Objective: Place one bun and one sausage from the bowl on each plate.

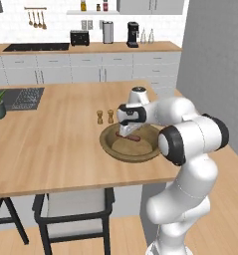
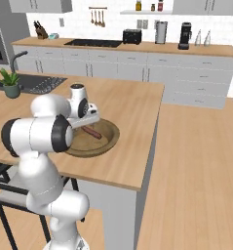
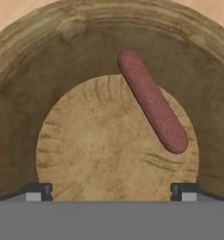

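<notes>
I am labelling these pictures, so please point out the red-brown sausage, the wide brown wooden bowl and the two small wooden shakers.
Red-brown sausage (image 3: 153, 101): hand view, middle of its length.
Wide brown wooden bowl (image 1: 109, 148): left base view, near rim.
Two small wooden shakers (image 1: 110, 116): left base view, right shaker's body.

The gripper (image 2: 90, 123) is held low over the bowl (image 2: 110, 138), and a sausage (image 2: 93, 132) is seen lying just below it.

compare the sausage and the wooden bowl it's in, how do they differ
The sausage is reddish-brown and smooth; the bowl is brown wood with visible grain. The sausage is a narrow rod with rounded ends, the bowl wide, round and shallow with a thick rim. The sausage lies slantwise, partly up the bowl's sloping side, while the bowl sits flat on the counter. Both sit below the open gripper.
</notes>
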Robot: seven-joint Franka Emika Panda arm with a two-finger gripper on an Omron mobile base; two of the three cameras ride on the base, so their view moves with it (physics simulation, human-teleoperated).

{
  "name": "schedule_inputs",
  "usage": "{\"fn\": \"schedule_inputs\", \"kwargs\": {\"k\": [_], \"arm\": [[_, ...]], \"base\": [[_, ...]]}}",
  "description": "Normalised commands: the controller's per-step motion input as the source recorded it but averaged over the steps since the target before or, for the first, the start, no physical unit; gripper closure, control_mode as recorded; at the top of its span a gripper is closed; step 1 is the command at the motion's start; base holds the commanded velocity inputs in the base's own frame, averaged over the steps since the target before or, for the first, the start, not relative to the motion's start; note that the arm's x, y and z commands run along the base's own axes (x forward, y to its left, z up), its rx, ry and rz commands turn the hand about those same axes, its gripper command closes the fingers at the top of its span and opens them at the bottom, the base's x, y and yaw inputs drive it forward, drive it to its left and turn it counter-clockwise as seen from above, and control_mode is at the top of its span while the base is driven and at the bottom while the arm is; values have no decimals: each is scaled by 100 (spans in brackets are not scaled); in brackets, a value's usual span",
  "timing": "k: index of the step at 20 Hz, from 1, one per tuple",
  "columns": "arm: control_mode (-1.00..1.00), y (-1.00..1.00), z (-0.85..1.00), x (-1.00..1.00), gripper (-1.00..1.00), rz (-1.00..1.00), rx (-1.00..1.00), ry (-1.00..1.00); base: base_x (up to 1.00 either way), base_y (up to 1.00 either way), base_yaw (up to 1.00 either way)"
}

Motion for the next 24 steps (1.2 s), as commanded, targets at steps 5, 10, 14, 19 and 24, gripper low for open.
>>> {"fn": "schedule_inputs", "kwargs": {"k": [5, 10, 14, 19, 24], "arm": [[-100, -31, -49, 20, -100, 15, 0, 0], [-100, -10, -32, 23, -100, 14, 0, 4], [-100, 0, -30, 24, -100, 10, 0, 13], [-100, -2, -7, 11, -100, 6, 0, 6], [-100, 0, -18, 6, -100, 5, 0, 8]], "base": [[0, 0, 0], [0, 0, 0], [0, 0, 0], [0, 0, 0], [0, 0, 0]]}}
